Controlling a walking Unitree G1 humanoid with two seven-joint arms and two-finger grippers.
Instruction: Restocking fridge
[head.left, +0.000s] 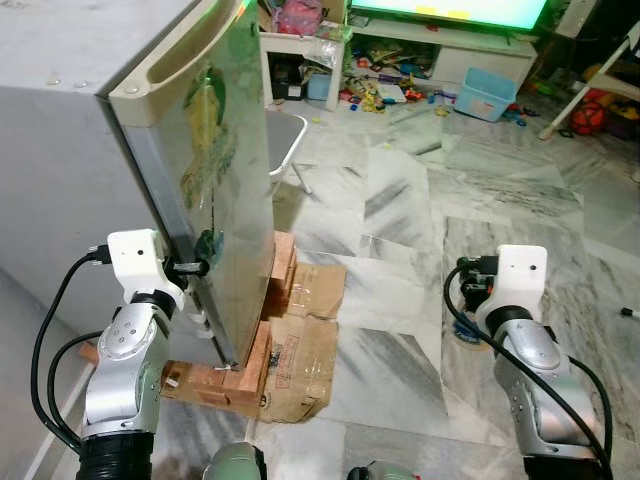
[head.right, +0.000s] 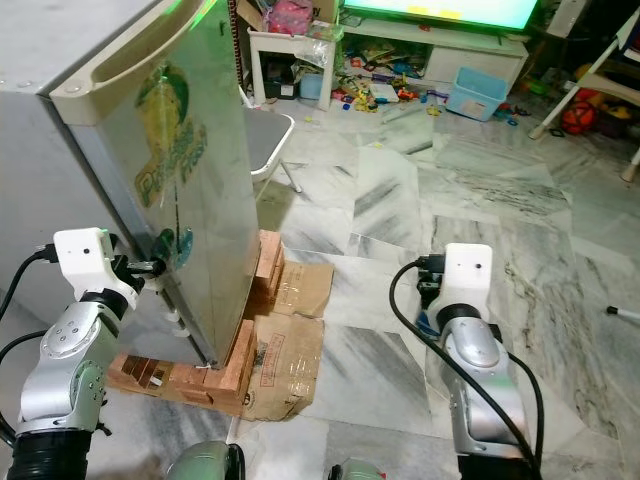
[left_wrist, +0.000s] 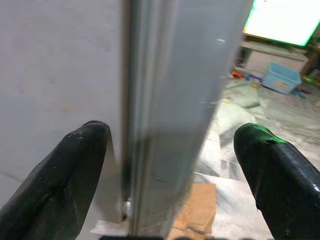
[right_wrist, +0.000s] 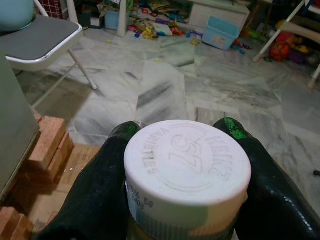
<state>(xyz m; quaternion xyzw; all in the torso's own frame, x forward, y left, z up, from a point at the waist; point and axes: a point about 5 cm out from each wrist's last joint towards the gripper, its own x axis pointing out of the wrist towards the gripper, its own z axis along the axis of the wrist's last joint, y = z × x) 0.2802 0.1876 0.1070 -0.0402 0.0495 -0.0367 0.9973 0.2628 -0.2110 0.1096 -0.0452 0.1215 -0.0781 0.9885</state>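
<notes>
Fridge: a small grey fridge (head.left: 70, 150) with a cream-topped door (head.left: 215, 190) carrying a faded green and yellow logo stood on red bricks (head.left: 255, 365) over flattened brown cardboard (head.left: 305, 350); the door stood shut against the cabinet.

Left gripper: the left gripper (left_wrist: 172, 165) sat at the door's lower edge, its two black fingers (left_wrist: 65, 175) spread apart, one on the cabinet side and one on the room side of the grey door edge (left_wrist: 165, 125), which ran between them; whether either finger touched it could not be told.

Right gripper: the right gripper (right_wrist: 182, 165) was clamped on a jar with a white embossed plastic lid (right_wrist: 187, 160), one finger pressed against each side of the lid.

Jar's place: between the right fingers, held low over the grey marble floor (head.left: 400, 210), well apart from the fridge.

Beyond the fingers: a grey-seated folding metal chair (right_wrist: 42, 42), a light blue plastic bin (right_wrist: 222, 32), scattered toys (head.left: 385, 92) and a lit green screen (head.left: 450, 10) on a white shelf unit (head.left: 470, 50).
</notes>
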